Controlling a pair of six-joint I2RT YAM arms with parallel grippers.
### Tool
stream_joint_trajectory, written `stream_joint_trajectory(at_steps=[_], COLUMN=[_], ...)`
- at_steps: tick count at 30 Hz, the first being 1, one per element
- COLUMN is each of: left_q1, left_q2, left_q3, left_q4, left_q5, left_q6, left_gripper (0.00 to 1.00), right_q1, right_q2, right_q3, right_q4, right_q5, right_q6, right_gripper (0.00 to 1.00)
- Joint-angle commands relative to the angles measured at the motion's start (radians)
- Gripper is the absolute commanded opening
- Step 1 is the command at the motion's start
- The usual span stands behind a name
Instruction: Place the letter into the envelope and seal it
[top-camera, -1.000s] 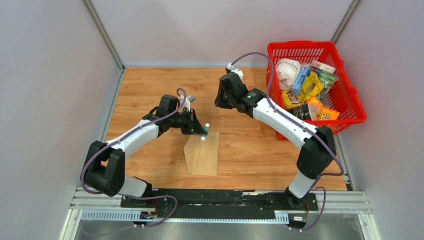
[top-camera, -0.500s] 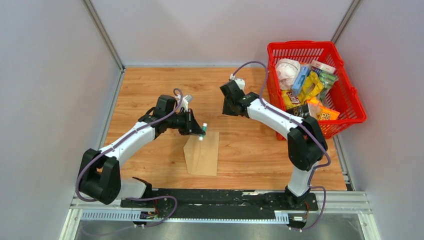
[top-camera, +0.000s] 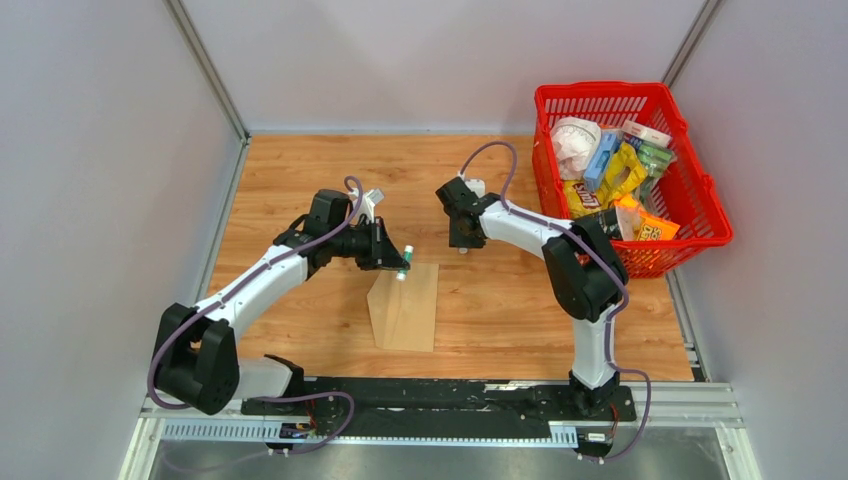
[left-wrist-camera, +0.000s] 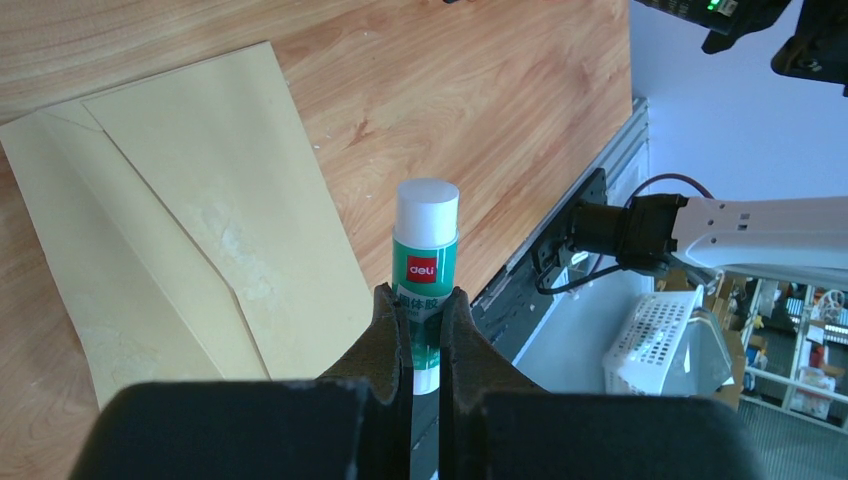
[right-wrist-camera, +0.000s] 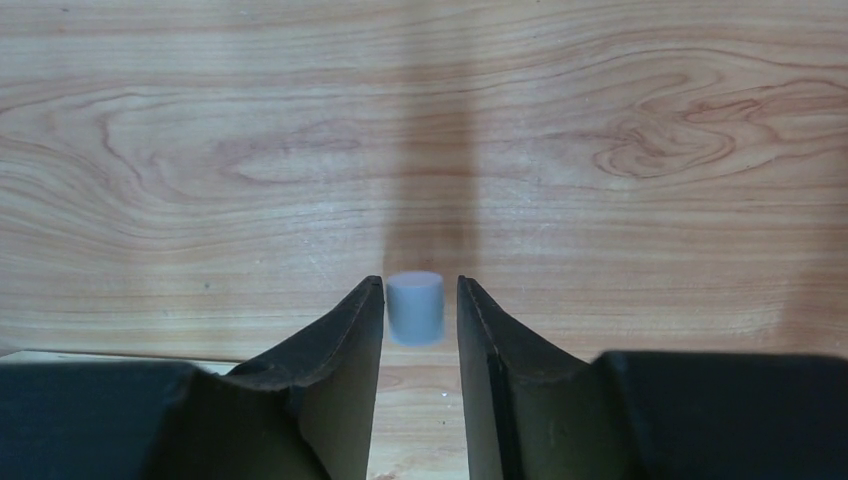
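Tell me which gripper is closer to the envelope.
Left. The left gripper, holding a glue stick, hovers over the far edge of the envelope; the right gripper is beyond it to the right, straddling a small grey cap.

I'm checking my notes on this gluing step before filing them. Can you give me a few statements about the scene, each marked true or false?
1. The left pincer is shut on a glue stick. True.
2. The red basket is empty. False: it is full of snack packets and other goods.
3. The envelope lies on the wooden table, near the glue stick's tip. True.
4. The right pincer clamps the envelope. False: it is open over bare wood, away from the envelope, and a small grey cap sits between its fingers with a gap on either side.
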Motion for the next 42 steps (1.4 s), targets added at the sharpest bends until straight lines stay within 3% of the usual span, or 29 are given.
stream_joint_trajectory(at_steps=[1, 24, 30, 37, 42], left_q1=[-0.004, -0.004, -0.004, -0.004, -0.002], left_q2=[-0.034, -0.021, -0.037, -0.063, -0.09], left_q3=[0.03, 0.033, 0.01, -0.002, -0.033], left_q4=[0.007, 0.018, 0.058, 0.148, 0.226], left_q5=[0.002, 0.006, 0.005, 0.029, 0.02], left_q6=[0.011, 0.011, -0.004, -0.046, -0.087], left_gripper=[0.0, 0.0, 0.0, 0.0, 0.0], right_q1=[-0.01, -0.018, -0.019, -0.018, 0.028], right_q2=[0.01, -0.031, -0.201, -0.442, -0.525], right_q3=[0.027, 0.093, 0.122, -0.022, -0.065], right_q4=[-0.012, -0.07, -0.102, 0.042, 0.086], right_q5=[0.011, 0.003, -0.086, -0.323, -0.324], right_q6=[-0.014, -0.04, -0.013, 0.092, 0.164], right_gripper=[0.37, 0.41, 0.45, 0.47, 0.59])
